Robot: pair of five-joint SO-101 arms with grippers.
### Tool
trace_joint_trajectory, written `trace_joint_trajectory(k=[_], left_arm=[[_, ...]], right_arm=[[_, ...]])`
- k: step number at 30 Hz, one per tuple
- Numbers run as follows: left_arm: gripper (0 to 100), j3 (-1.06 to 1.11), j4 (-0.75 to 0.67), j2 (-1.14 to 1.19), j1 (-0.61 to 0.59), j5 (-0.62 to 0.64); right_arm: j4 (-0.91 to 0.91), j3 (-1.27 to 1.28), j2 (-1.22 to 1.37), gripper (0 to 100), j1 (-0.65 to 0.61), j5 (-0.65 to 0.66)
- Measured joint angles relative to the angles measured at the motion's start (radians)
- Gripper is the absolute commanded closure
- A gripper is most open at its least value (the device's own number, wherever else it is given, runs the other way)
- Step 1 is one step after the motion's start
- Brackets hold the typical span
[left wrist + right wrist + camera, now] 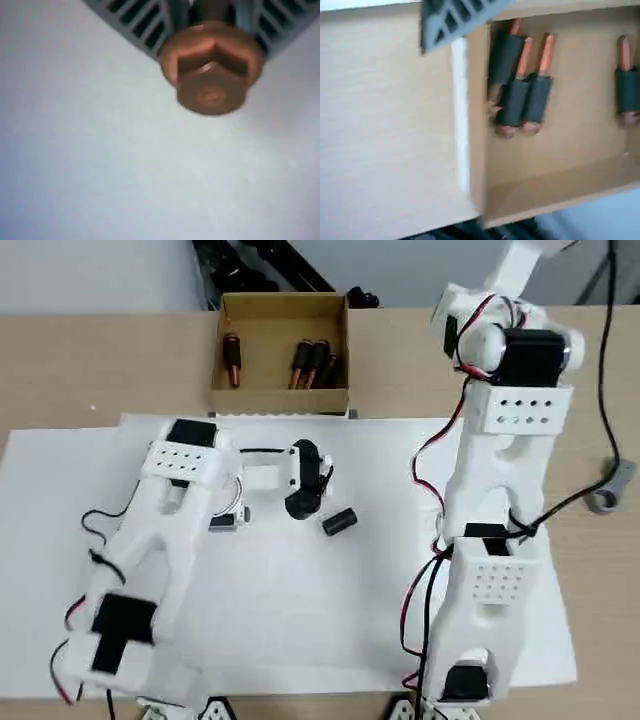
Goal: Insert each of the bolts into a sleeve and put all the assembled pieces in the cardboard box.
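Holding a copper bolt (212,70) tight by its shaft, the left claw (312,483) is clenched. The bolt's six-sided head sticks out past the claw's grey ribbed sides. This claw hangs over a white sheet (300,620) that covers the middle of the desk (80,360).

Just beside the claw, a short black sleeve (340,521) lies on its side on the white sheet. It is apart from the bolt.

Farther off, past the edge of the sheet, sits the cardboard box (283,398). It is open at the top. Four put-together pieces (315,364) lie inside it, each one a black sleeve with a copper bolt through it. Three of them lie close together near one side wall, and one lies alone near the other side wall.

The right claw (452,20) is over the bare wood of the desk, close to the box wall next to the three pieces. Whether this claw is clenched or released cannot be told.
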Motion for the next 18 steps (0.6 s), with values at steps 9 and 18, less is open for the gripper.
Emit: trace_joint_trajectory(k=[9,18], left_arm=[[100,0.000,0.032,-0.213,-0.100,0.370],[100,0.000,0.034,-0.437,-0.238,0.833]], right_arm=[[0.011,0.222,-0.066,86.2,-0.080,-0.101],[0.009,0.947,-0.374,86.2,-0.226,-0.365]])
